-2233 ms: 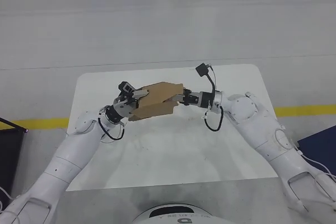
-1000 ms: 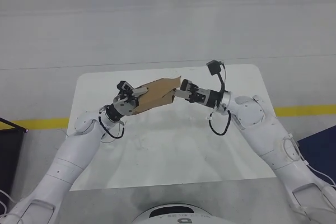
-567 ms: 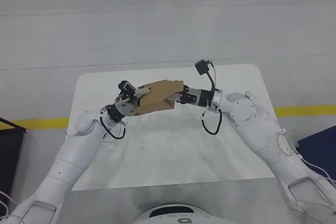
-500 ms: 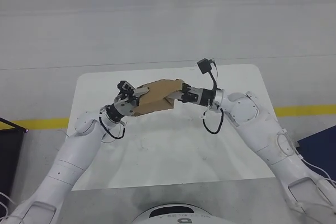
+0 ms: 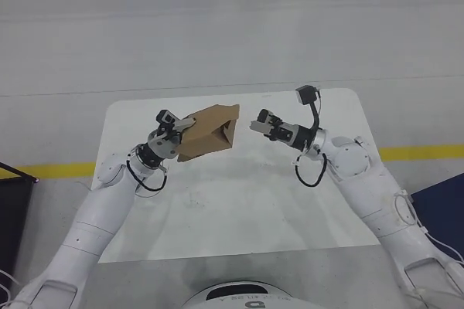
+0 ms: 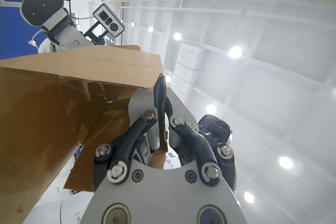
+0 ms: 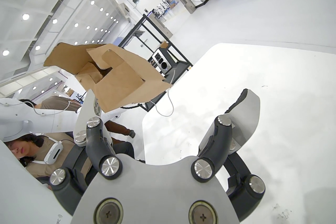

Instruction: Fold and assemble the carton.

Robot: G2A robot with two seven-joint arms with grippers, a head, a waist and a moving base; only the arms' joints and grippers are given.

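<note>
white arms [image 5: 93,216], black wrist cables [image 5: 148,186], silver gripper plates [image 7: 157,183], dark screwed linkages [image 7: 99,143]

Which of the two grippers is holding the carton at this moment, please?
The left gripper: it is shut on an edge of the carton. The right gripper is open, empty and apart from the carton.

Released the carton [image 5: 209,131] from the right gripper [image 5: 260,122]; drawn back toward three o'clock, fingers apart, clear of it.

A plain brown cardboard carton [image 5: 207,131] against a white counter [image 5: 240,208], with a yellow stripe [image 5: 433,151] crossing the pale grey floor [image 5: 216,46] beyond.
</note>
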